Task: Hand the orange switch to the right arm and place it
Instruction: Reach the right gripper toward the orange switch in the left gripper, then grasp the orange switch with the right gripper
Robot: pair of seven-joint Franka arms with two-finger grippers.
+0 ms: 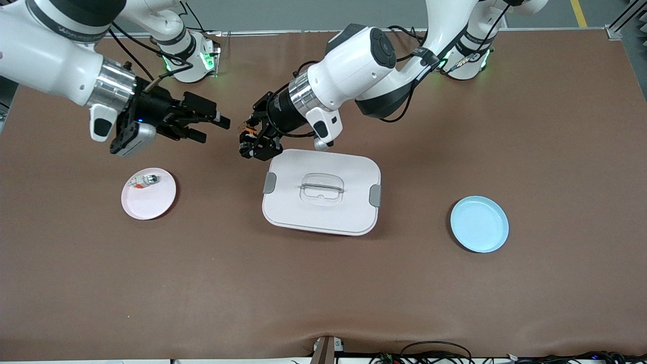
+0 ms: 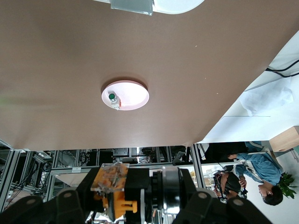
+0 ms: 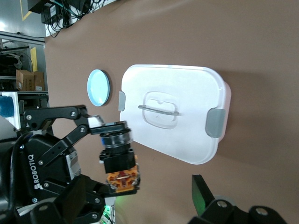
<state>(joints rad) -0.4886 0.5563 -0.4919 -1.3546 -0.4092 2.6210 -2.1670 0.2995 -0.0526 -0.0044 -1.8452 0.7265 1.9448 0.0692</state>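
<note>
Counter covered in brown, bearing nearest the front camera a light blue plate toward the left arm's end, a white lidded box at mid-counter, and a pink plate toward the right arm's end carrying a small silver part. Left end effector, wrist turned sideways above the counter beside the box, is clamped on the orange switch. Right end effector, arm stretched level toward it, hangs with fingers apart, close to the switch without touching.
</note>
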